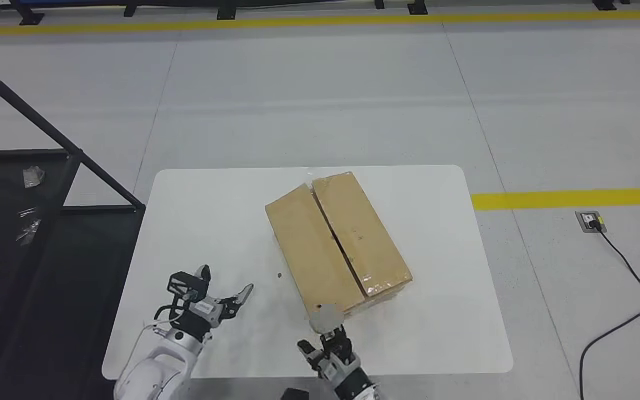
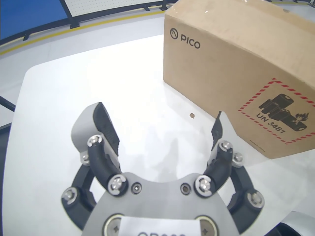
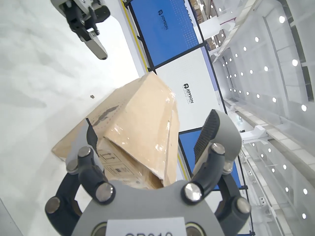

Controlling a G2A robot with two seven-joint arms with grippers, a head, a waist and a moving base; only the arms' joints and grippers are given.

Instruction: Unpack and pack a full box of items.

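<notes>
A brown cardboard box [image 1: 338,240] lies slantwise on the middle of the white table [image 1: 200,210]. Its top flaps are closed and the seam between them is an open dark gap. My left gripper [image 1: 226,282] hovers open above the table's near left part, a short way from the box's long side [image 2: 233,62]; nothing is between its fingers [image 2: 105,124]. My right gripper [image 1: 318,335] is open at the box's near end. In the right wrist view, the upper corner of that end [image 3: 140,114] sits between the spread fingers [image 3: 209,128]. I cannot tell whether they touch it.
A tiny dark speck [image 2: 192,115] lies on the table beside the box. A black frame [image 1: 60,170] stands off the table's left side. The table's far left part and right strip [image 1: 450,250] are bare. The left gripper [image 3: 86,25] also appears in the right wrist view.
</notes>
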